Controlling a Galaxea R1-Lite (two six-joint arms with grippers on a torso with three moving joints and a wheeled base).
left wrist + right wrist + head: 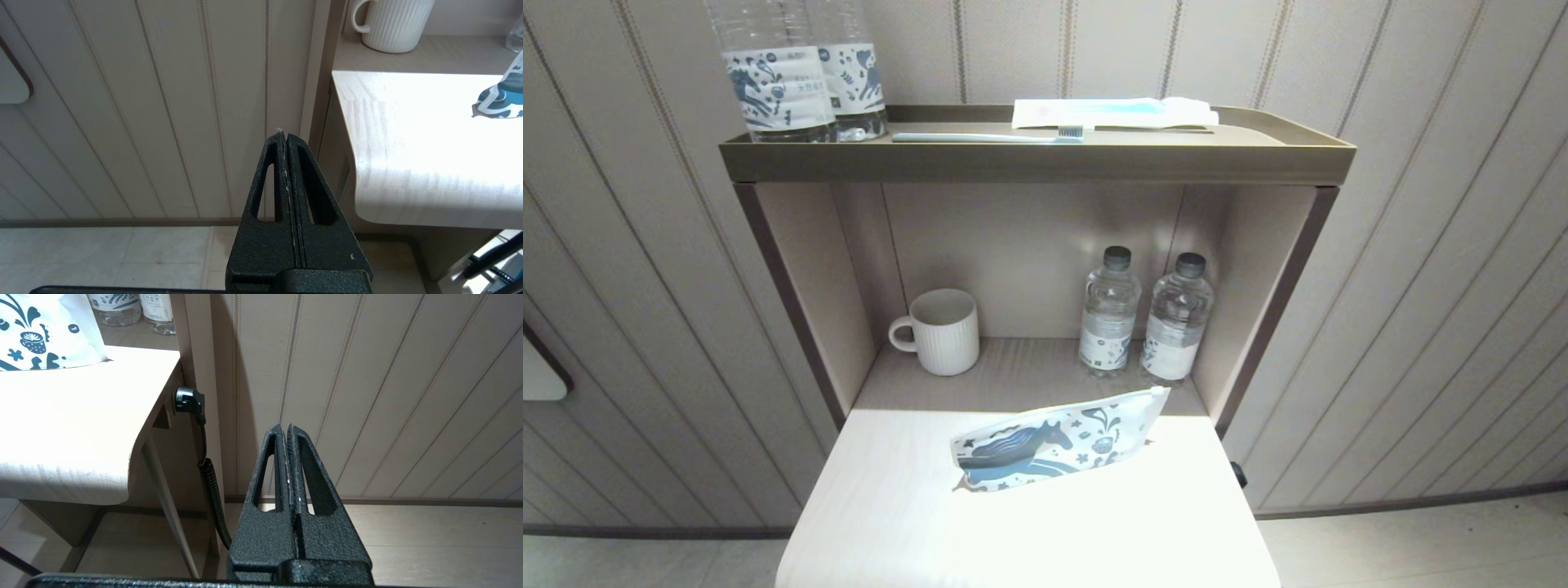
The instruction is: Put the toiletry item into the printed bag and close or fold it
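The printed bag (1058, 445), a flat glossy white pouch with a blue horse, lay tilted at lower centre of the head view on the pale woodgrain table (890, 523). A slim toothbrush (988, 137) rested on the upper shelf. The left gripper (284, 134) and right gripper (284, 426), textured black wedges, were clenched empty beside the table.
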